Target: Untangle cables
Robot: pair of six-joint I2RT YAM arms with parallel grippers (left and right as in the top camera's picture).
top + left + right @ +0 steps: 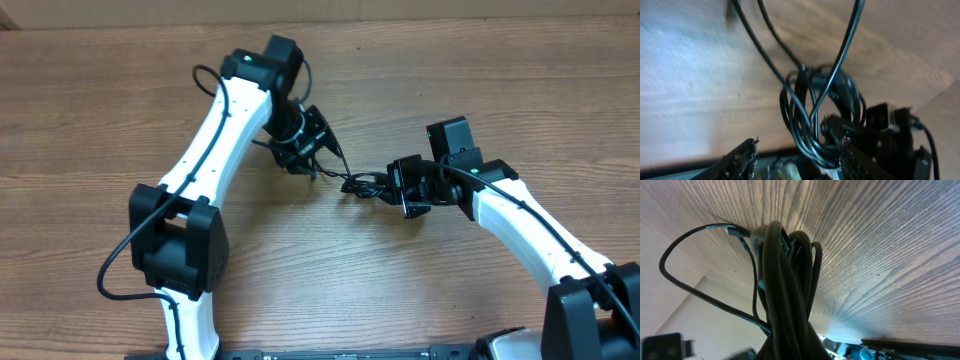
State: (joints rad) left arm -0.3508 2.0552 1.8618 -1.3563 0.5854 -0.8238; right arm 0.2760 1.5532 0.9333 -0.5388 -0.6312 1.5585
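Black cables (pixel 355 184) | bunched in right jaws | wood table (pixel 80 120)

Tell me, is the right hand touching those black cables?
Touching. The right wrist view shows the cables bunched and rising straight out of the right hand's grip; overhead, they run into it.

Wood-grain tbl (pixel 400 290), even light; plain brown strip (pixel 100 12) along far edge.
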